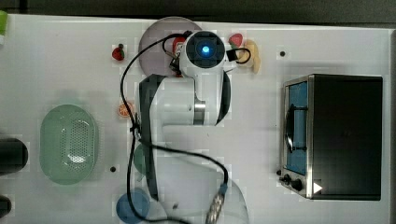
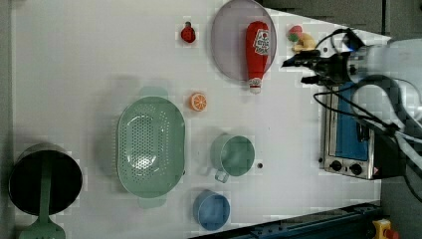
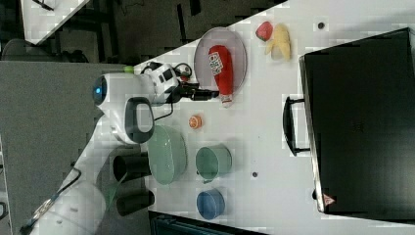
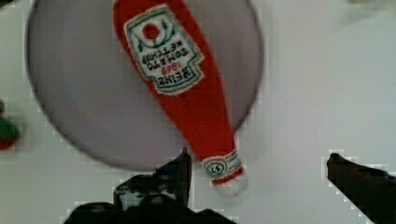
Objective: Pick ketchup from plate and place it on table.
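The ketchup (image 4: 187,84) is a red bottle with a white label, lying flat on the pale lilac plate (image 4: 74,93). Its whitish cap end sticks out over the plate's rim onto the white table (image 2: 74,64). In the wrist view my gripper (image 4: 258,157) is open, with nothing held and the cap close beside one fingertip (image 4: 183,161). The left view shows the ketchup (image 2: 259,50) on the plate (image 2: 229,45), and the gripper (image 2: 296,70) hangs to the left view's right of them. In the right view the gripper (image 3: 210,94) points at the ketchup (image 3: 221,68). The wrist hides most of the ketchup (image 1: 177,45) in the top view.
A strawberry (image 2: 188,34) and an orange slice (image 2: 198,101) lie near the plate. A banana with another strawberry (image 2: 301,40) sits beyond it. A green basket (image 2: 149,147), green cup (image 2: 234,155), blue bowl (image 2: 213,210), black pot (image 2: 45,179) and toaster oven (image 2: 348,144) stand further off.
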Motion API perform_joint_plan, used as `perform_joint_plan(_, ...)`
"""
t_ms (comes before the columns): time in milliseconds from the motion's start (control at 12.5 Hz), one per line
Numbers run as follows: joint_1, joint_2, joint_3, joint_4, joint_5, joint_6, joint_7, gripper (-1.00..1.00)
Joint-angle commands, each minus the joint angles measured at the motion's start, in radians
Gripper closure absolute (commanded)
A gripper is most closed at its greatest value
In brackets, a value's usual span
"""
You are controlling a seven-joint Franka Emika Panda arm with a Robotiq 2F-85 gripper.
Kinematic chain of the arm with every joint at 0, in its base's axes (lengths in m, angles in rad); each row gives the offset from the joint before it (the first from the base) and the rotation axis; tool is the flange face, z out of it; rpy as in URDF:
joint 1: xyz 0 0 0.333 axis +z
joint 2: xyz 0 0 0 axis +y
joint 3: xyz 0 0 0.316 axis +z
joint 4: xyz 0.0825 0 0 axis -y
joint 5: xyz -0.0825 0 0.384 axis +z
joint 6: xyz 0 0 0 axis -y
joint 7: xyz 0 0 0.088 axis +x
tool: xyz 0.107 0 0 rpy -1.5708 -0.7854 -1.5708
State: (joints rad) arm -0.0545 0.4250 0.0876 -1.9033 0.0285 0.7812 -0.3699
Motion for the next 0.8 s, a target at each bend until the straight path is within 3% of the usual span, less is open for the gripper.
perform_joint_plan(80, 0.011, 0.062, 0.025, 0.079, -0.014, 0.095, -0.238, -1.0)
perform_joint_plan(400, 0.018, 0.203, 0.023, 0.185, -0.021, 0.098, -0.245, -1.0)
perform_joint_plan(800, 0.018, 0.284, 0.021, 0.208, -0.122, 0.135, -0.246, -1.0)
